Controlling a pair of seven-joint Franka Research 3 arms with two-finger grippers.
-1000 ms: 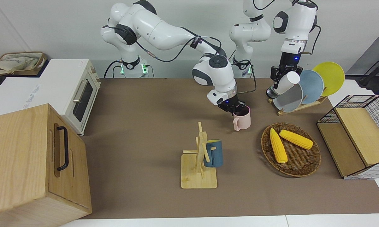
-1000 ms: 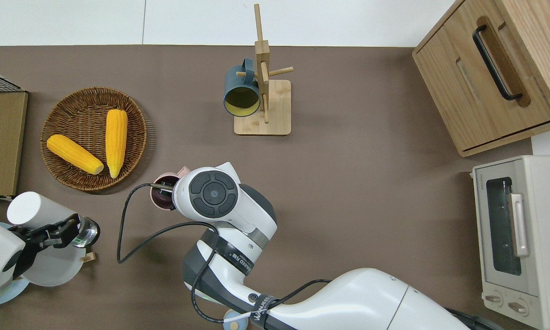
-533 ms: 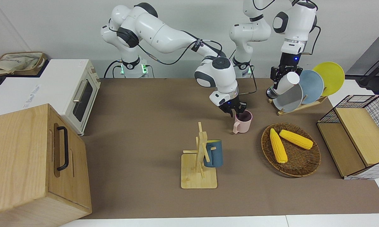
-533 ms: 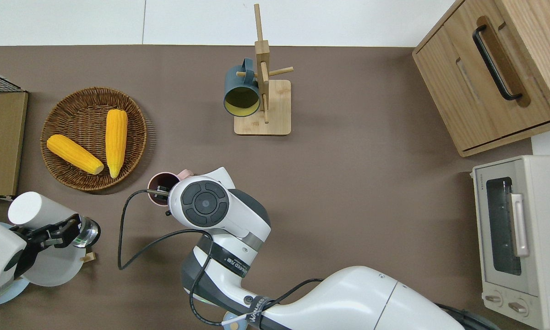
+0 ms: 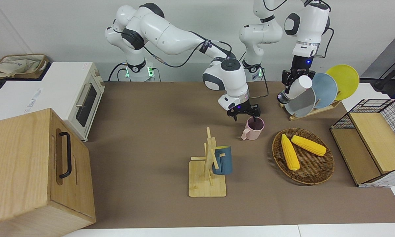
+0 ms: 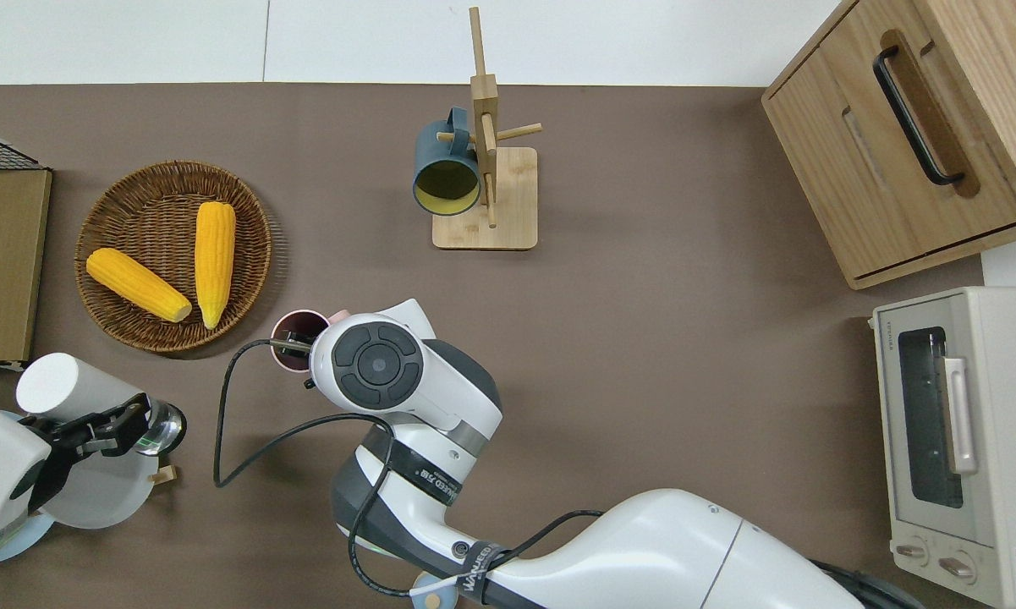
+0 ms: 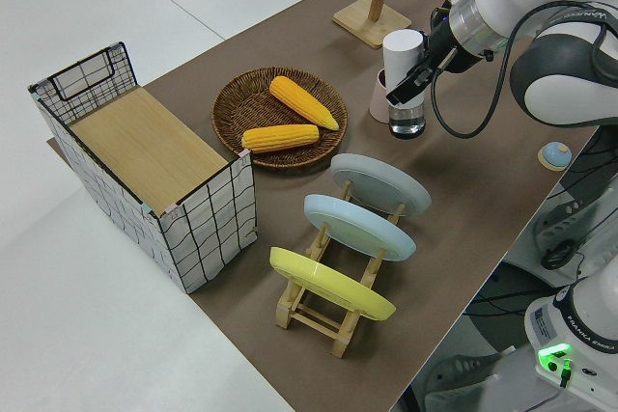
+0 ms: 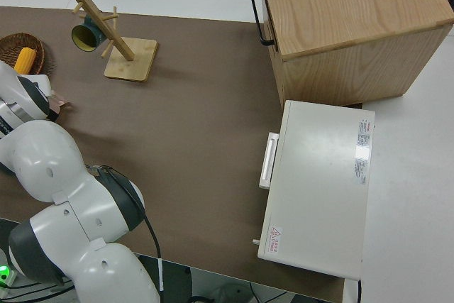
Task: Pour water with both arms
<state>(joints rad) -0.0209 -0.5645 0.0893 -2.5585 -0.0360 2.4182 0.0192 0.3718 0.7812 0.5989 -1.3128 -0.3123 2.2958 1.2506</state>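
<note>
The brown bench [image 6: 643, 338] had its widest bare stretch running from the pink mug [image 5: 254, 129] toward the right arm's end, up to the toaster oven [image 6: 981, 440] and the wooden cabinet [image 6: 897, 152]. The oven carried a red warning sticker and small lettering that I could not read. The right arm [image 6: 406, 381] reached across to the mug, and a tag on its cable [image 6: 476, 568] bore white writing, seemingly "WANJEED". The wicker basket [image 6: 254, 211] lay near the mug, farther from the robots and toward the left arm's end, its rim apart from the mug. The mug rack [image 6: 486, 194] stood well apart from the mug, farther from the robots.

The left end effector [image 6: 93, 427] was clamped on a tilted white bottle [image 6: 51, 385], toward the left arm's end from the mug. The right end effector [image 5: 245, 114] hung at the mug's rim with its fingers spread, gripping nothing. The mug stood upright on the bench.
</note>
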